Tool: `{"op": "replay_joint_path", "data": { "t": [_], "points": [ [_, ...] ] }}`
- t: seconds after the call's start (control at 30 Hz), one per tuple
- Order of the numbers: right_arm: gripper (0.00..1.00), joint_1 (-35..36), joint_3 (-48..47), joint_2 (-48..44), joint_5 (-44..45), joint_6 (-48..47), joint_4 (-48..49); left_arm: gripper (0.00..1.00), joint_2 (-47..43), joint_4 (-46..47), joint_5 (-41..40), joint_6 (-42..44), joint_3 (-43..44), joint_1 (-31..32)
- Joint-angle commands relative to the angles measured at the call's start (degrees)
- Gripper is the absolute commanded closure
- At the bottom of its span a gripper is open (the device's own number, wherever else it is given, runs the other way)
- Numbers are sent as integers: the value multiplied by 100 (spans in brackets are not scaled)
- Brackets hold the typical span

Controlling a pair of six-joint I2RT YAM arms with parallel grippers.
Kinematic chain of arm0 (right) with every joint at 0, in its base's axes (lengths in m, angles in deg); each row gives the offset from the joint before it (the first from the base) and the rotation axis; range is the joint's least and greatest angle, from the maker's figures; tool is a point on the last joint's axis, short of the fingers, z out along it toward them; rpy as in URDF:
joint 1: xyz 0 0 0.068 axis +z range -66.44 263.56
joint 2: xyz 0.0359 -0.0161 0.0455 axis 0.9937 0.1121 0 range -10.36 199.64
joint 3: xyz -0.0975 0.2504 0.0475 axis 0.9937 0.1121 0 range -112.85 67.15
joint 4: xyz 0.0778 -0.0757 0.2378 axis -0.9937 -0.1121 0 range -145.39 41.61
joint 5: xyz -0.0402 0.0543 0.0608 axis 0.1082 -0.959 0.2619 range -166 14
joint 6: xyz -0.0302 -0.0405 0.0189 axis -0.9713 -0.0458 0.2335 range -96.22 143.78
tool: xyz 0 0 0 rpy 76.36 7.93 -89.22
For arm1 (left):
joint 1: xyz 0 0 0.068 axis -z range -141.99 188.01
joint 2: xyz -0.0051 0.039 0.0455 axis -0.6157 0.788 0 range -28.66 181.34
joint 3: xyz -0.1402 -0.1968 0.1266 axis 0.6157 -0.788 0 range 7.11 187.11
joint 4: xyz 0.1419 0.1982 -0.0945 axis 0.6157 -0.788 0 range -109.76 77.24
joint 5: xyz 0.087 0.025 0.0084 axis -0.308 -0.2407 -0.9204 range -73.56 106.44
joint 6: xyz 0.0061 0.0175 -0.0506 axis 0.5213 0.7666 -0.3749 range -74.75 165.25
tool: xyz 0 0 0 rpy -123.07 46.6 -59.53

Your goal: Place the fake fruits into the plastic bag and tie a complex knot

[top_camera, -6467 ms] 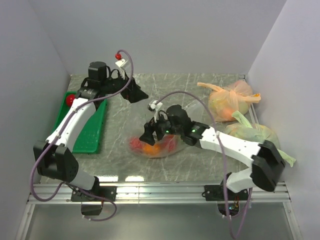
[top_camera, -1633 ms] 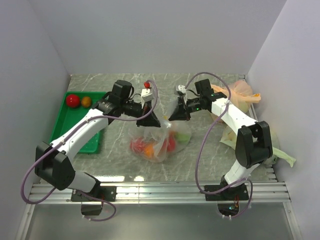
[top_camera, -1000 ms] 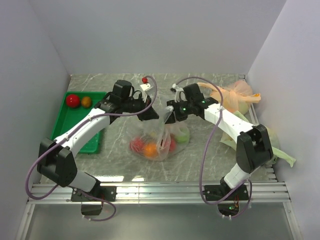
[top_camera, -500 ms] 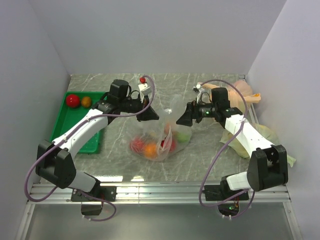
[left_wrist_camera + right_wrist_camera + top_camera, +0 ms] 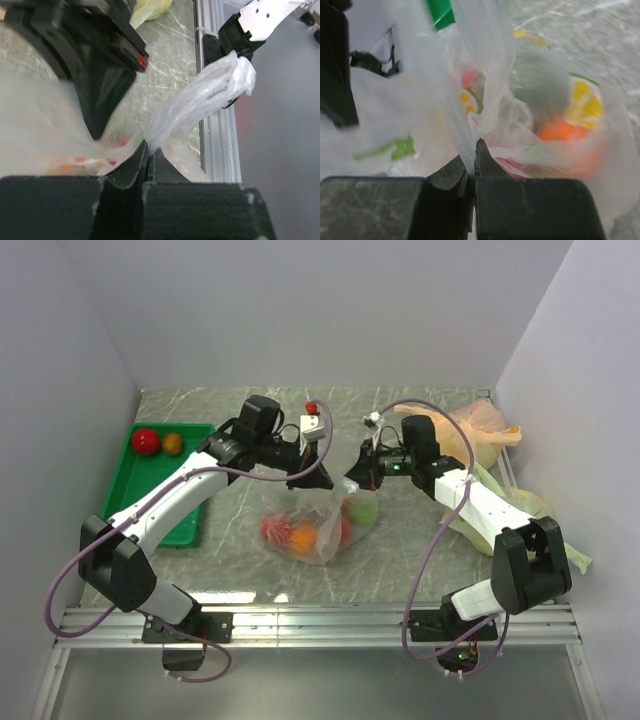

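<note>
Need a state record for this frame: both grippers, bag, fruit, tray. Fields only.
left gripper: shut, pinching a strip of the clear crinkly plastic bag
right gripper: shut on another fold of the same bag
bag position: bottom on the marble-patterned table, top drawn up between the two grippers
bagged fruits: red, orange and light green balls; count unclear
green tray: holds a red glossy ball and an orange glossy ball, not bagged
knot: none visible
</note>
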Motion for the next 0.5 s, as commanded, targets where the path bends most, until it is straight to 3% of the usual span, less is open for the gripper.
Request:
{"op": "replay_joint_path", "data": {
  "t": [0.0,0.1,0.2,0.47],
  "points": [
    [100,360,-430,1,37,-527,-337,99,144,-189,-113,298,242,60],
    [100,466,-465,1,-165,-923,-785,100,250,22,-552,-26,163,34],
    [99,519,-483,9,-323,-1529,-1348,99,312,399,-476,-543,14,-132],
    [60,492,-324,-61,-640,-2172,-1596,99,268,875,-264,-749,-277,-282]
  ]
}}
